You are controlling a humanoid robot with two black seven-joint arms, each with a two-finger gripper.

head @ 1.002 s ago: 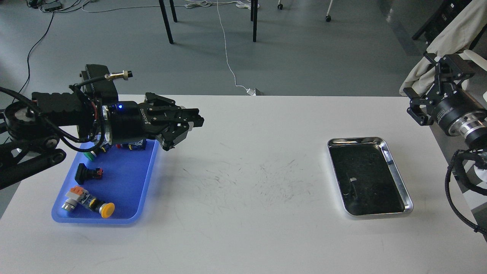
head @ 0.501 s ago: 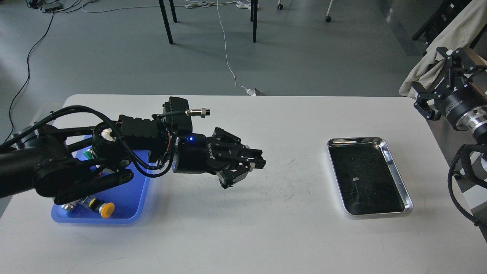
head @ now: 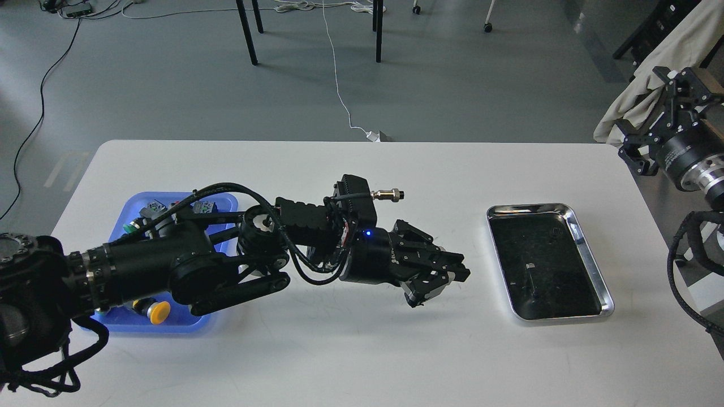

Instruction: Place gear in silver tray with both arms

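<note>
On the white table (head: 362, 350), the left arm (head: 186, 271) stretches from the lower left across the middle, its left gripper (head: 444, 282) pointing right toward the silver tray (head: 605, 282). Gripper tip sits near the tray's left rim, apart from it, not over the tray. Fingers drawn close together; a small pale bit shows between them near the tip, but too dark and small to say for sure what is pinched, so the jaw state cannot be told. No gear can be made out clearly anywhere else. Blue light lit on the wrist body; a cable plug with a metal end sticks out above the wrist.

Silver tray lies flat on the right part of the table, long side running away from the robot, dark bottom with a small light speck in it, otherwise only reflections.

Right arm (head: 696, 175) comes in at the far right edge, raised beyond the table's right edge, well apart from the tray. Right gripper (head: 650, 130) points up-left; its fingers look spread, nothing between them.

Blue tray (head: 220, 203) sits at the left, partly hidden by the left arm; a yellow push button (head: 159, 311) and a green button (head: 131, 227) show in it.
</note>
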